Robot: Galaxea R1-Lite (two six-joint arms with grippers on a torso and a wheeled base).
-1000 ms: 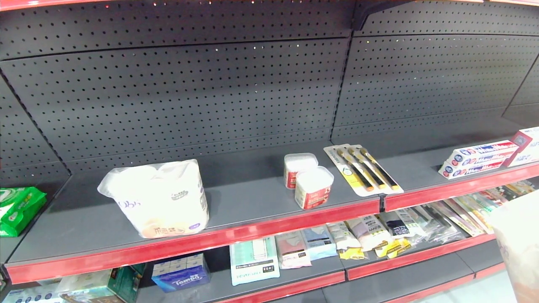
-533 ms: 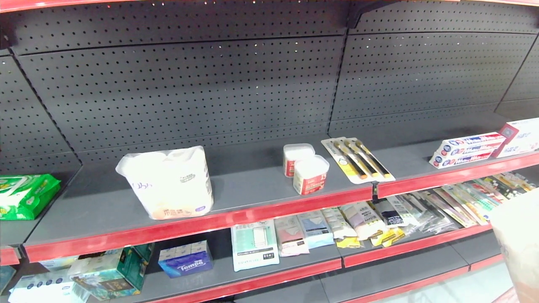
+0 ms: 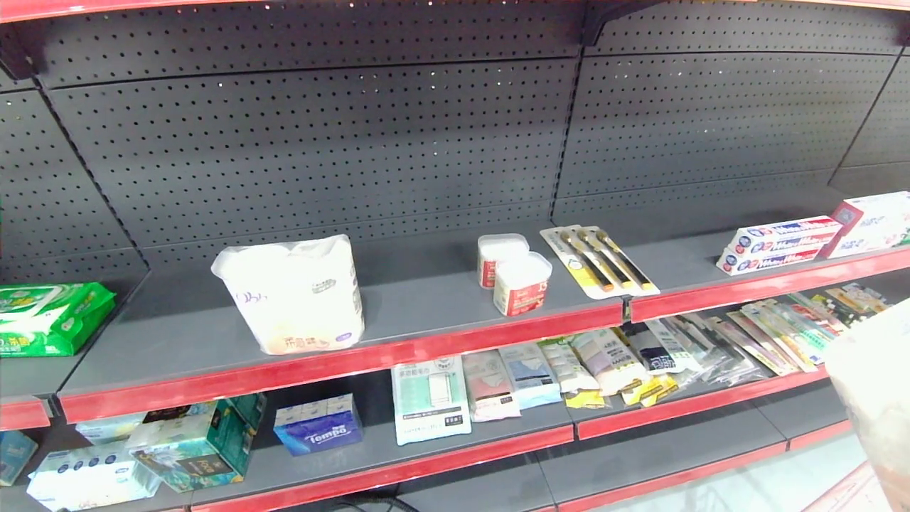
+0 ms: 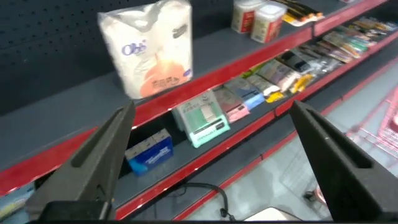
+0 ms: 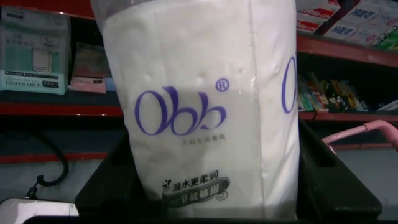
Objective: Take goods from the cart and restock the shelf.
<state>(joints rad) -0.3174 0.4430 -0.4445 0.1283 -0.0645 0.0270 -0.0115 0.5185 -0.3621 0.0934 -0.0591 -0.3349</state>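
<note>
A white paper roll pack (image 5: 205,106) with purple print stands between the fingers of my right gripper (image 5: 214,134), which is shut on it. In the head view this pack (image 3: 878,405) shows at the lower right edge, in front of the shelves. A matching pack (image 3: 291,295) stands upright on the grey shelf board (image 3: 426,313) with the red front edge. My left gripper (image 4: 211,109) hangs open and holds nothing, low in front of the shelf, below the shelved pack (image 4: 149,46).
On the same board stand two swab tubs (image 3: 515,274), a toothbrush pack (image 3: 601,259) and toothpaste boxes (image 3: 778,244). Green wipes (image 3: 50,316) lie at far left. The lower shelf (image 3: 483,455) holds tissues and small packets. A pink cart rim (image 5: 367,130) is beside me.
The head camera has shifted, so the whole shelf sits higher and more of the lower shelf shows. The goods on the shelf keep their places. The held pack stays at the right edge.
</note>
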